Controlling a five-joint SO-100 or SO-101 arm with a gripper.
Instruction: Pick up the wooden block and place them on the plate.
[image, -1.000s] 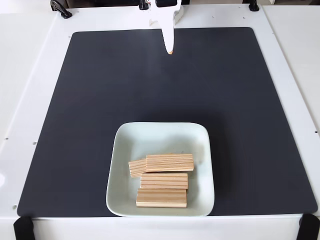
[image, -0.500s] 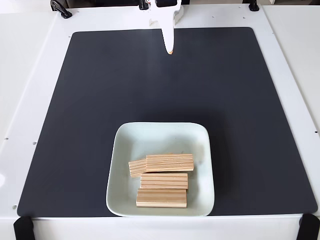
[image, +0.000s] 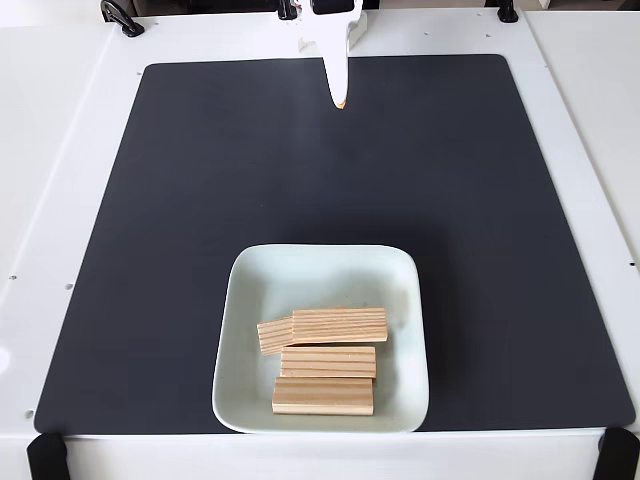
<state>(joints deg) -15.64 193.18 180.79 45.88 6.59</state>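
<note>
Wooden blocks, four small flat rectangles of light wood with striped grain, all lie inside the pale mint-white glossy square plate (image: 322, 282) with rounded corners and a raised rim, which sits near the front edge of the black rectangular mat (image: 200, 200) covering the white desk (image: 50, 150). They crowd the front half of the dish: the front block (image: 322, 396) lies flat and square to the rim, the middle block (image: 328, 361) rests just behind it and seems to touch or slightly overlap it, the rear block (image: 340, 325) lies behind that, and a fourth block (image: 273, 335) pokes out at a slight tilt from under the rear block's left end as the fixed view shows it. That loose, overlapping heap reads as blocks let go one after another over roughly the same spot rather than arranged by hand, and the raised rim keeps them from sliding out. No block lies on the mat, so the task looks complete. The white gripper (image: 341, 103) hangs at the far edge of the mat, well apart from the plate, its fingers drawn together to a single narrow point with nothing between them, a pose that suits a parked arm with no further block to fetch.
</note>
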